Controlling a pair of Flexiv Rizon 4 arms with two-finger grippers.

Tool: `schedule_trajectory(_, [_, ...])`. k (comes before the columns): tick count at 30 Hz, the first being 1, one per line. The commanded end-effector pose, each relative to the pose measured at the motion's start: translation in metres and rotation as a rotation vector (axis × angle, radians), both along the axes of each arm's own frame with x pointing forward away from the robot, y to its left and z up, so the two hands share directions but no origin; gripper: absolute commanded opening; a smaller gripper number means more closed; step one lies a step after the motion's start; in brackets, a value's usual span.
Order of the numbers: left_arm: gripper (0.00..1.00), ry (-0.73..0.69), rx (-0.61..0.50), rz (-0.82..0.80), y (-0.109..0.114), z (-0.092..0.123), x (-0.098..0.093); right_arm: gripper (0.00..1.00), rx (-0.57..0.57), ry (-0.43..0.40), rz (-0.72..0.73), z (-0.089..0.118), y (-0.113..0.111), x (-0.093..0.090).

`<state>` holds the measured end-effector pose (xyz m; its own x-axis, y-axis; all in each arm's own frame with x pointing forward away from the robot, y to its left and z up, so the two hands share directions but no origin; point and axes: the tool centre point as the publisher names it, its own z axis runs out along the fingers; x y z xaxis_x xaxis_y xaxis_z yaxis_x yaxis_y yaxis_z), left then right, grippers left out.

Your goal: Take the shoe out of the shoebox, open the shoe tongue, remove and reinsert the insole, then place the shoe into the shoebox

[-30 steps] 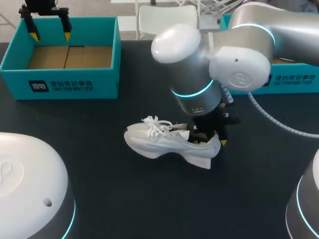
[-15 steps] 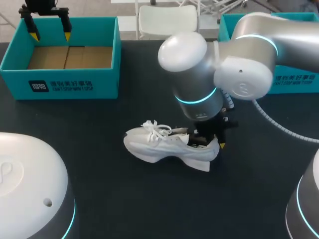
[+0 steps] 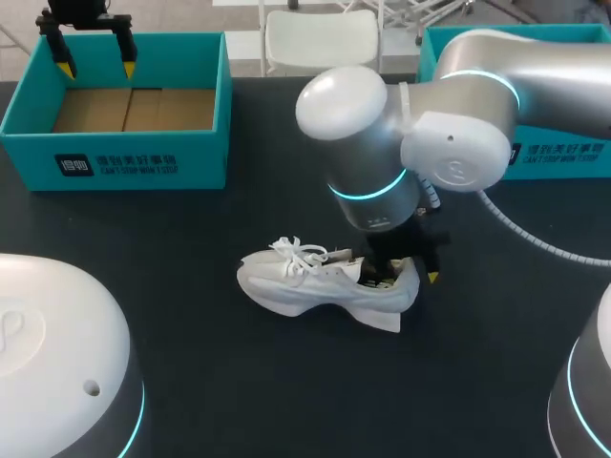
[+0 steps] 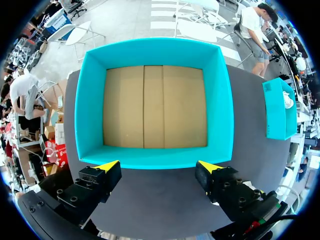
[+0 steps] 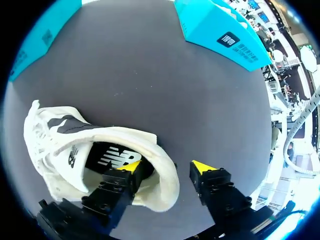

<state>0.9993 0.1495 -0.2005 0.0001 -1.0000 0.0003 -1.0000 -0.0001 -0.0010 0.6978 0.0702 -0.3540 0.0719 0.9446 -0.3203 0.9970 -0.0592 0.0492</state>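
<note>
Though the shoebox point(image 3: 115, 157) sat at 10 o'clock on the tabletop point(image 3: 220, 382), the shoe point(image 3: 305, 284) was outside it, just off centre toward 6 o'clock. It was white and stood on its sole, toe to 9 o'clock, heel to 3 o'clock, laces point(image 3: 294, 250) loose on top. The right arm point(image 3: 382, 143), in from 2 o'clock, sat over the heel end. Its right jaws were partly open and straddled the heel collar point(image 5: 167, 170). One yellow tip point(image 5: 129, 166) was inside the shoe opening, against the collar's inner face. The other tip point(image 5: 201, 166) was outside, with a visible gap to the heel, so no two-sided hold. The dark insole point(image 5: 112, 159) lay inside the shoe, just ahead of the inner tip. Over the shoebox's 12 o'clock wall the left jaws hung spread wide, nothing between the tips point(image 4: 107, 165). The box interior showed only its cardboard floor point(image 4: 155, 107). A second teal box point(image 3: 563, 153) sat at 2 o'clock, behind the right arm.
</note>
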Motion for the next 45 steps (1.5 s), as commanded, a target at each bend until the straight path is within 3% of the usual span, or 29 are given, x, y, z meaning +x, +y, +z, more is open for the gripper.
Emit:
schedule_trajectory(1, [1.00, 0.000, 0.000, 0.000, 0.000, 0.000, 0.000, 1.00, 0.042, -0.020, 0.016, 0.027, -0.013, -0.010])
schedule_trajectory(9, [1.00, 0.000, 0.000, 0.000, 0.000, 0.000, 0.000, 1.00, 0.109, 0.008, 0.215, 0.065, -0.013, -0.022])
schedule_trajectory(11, [1.00, 0.000, 0.000, 0.000, 0.000, 0.000, 0.000, 1.00, 0.127, 0.045, 0.308, 0.073, -0.011, -0.025])
schedule_trajectory(13, [1.00, 0.000, 0.000, 0.000, 0.000, 0.000, 0.000, 1.00, 0.067, 0.124, 0.409, 0.076, -0.007, -0.028])
schedule_trajectory(25, [1.00, 0.000, 0.000, 0.000, 0.000, 0.000, 0.000, 1.00, 0.067, 0.124, 0.409, 0.076, -0.007, -0.028])
schedule_trajectory(29, [1.00, 0.000, 0.000, 0.000, 0.000, 0.000, 0.000, 1.00, 0.195, 0.105, 0.779, 0.072, -0.007, -0.025])
schedule_trajectory(33, [1.00, 0.000, 0.000, 0.000, 0.000, 0.000, 0.000, 1.00, 0.300, 0.104, 1.017, 0.077, -0.018, -0.024])
schedule_trajectory(40, [1.00, 0.000, 0.000, 0.000, 0.000, 0.000, 0.000, 1.00, 0.465, 0.100, 1.329, 0.089, -0.024, -0.020])
schedule_trajectory(42, [1.00, 0.000, 0.000, 0.000, 0.000, 0.000, 0.000, 1.00, 0.449, 0.121, 1.417, 0.094, -0.023, -0.021])
schedule_trajectory(43, [1.00, 0.000, 0.000, 0.000, 0.000, 0.000, 0.000, 1.00, 0.410, 0.164, 1.432, 0.096, -0.023, -0.021])
schedule_trajectory(45, [1.00, 0.000, 0.000, 0.000, 0.000, 0.000, 0.000, 1.00, 0.410, 0.164, 1.432, 0.096, -0.023, -0.021])
